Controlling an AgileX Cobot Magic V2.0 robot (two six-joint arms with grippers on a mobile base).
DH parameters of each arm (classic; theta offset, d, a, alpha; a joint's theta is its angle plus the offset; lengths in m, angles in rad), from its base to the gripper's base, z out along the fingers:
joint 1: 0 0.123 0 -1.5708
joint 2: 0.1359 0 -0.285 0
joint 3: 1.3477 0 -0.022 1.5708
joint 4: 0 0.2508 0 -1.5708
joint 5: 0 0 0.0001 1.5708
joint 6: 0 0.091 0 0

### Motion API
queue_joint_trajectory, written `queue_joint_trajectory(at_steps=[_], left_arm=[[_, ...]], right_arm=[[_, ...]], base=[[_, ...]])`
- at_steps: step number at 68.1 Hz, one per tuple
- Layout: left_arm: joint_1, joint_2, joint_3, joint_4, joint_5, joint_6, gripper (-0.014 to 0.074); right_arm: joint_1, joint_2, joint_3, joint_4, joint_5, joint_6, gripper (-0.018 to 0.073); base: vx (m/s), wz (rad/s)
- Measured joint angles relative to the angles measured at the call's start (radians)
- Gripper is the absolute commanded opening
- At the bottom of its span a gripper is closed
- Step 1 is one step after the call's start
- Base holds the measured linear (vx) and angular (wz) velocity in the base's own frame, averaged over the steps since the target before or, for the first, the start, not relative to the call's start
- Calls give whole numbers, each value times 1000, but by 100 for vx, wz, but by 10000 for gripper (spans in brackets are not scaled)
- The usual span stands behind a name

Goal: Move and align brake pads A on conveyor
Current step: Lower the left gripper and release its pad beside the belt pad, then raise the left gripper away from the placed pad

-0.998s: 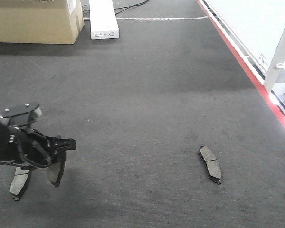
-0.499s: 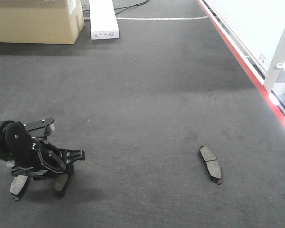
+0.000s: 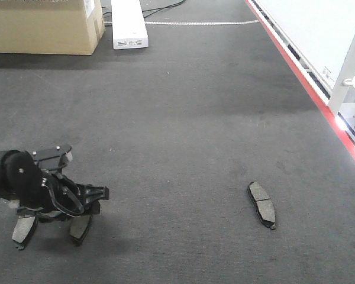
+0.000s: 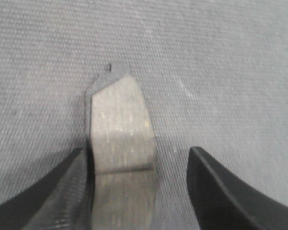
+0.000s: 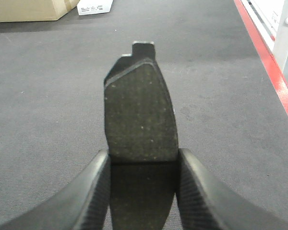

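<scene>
At the far left of the front view a brake pad (image 3: 23, 228) lies flat on the conveyor (image 3: 183, 118), and just right of it the left pincer (image 3: 83, 204) sits low over a second pad (image 3: 80, 228), which lies close alongside the first, angled much the same way. That pairing suits the aligning job: the two pads look to be forming the start of a row. In the left wrist view the jaws stand apart around this second pad (image 4: 121, 127); one finger (image 4: 53, 191) is touching or nearly touching its edge while the other is clear of it, so the pincer is open and the pad seems to rest on the belt under its own weight. I judge this to be a release.

Further right, a third pad (image 3: 262, 204) lies alone on the belt, well apart from the pair and turned along a different line, so it looks yet to be brought over.

The right pincer (image 5: 141, 165) does not show in the front view. Its wrist camera shows it closed on a fourth pad (image 5: 140, 112), both fingers pressed to the pad's edges, dark face up and held above the belt, presumably ready for placing
</scene>
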Motion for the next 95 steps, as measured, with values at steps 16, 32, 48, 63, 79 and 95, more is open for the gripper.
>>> queue_joint_trajectory(at_steps=[16, 32, 48, 63, 79, 95], left_arm=[[0, -234, 0, 66, 55, 1, 451], [0, -512, 0, 159, 156, -2, 451], [0, -808, 1, 190, 233, -3, 451], [0, -1076, 89, 212, 248, 14, 451], [0, -1382, 291, 265, 264, 20, 451], [0, -1622, 398, 265, 269, 23, 451]], right_arm=[[0, 0, 0, 0, 0, 0, -4], [0, 0, 0, 0, 0, 0, -4], [0, 0, 0, 0, 0, 0, -4], [0, 0, 0, 0, 0, 0, -4], [0, 0, 0, 0, 0, 0, -4], [0, 0, 0, 0, 0, 0, -4]], base=[[0, 0], [0, 0], [0, 0], [0, 0], [0, 0], [0, 0]])
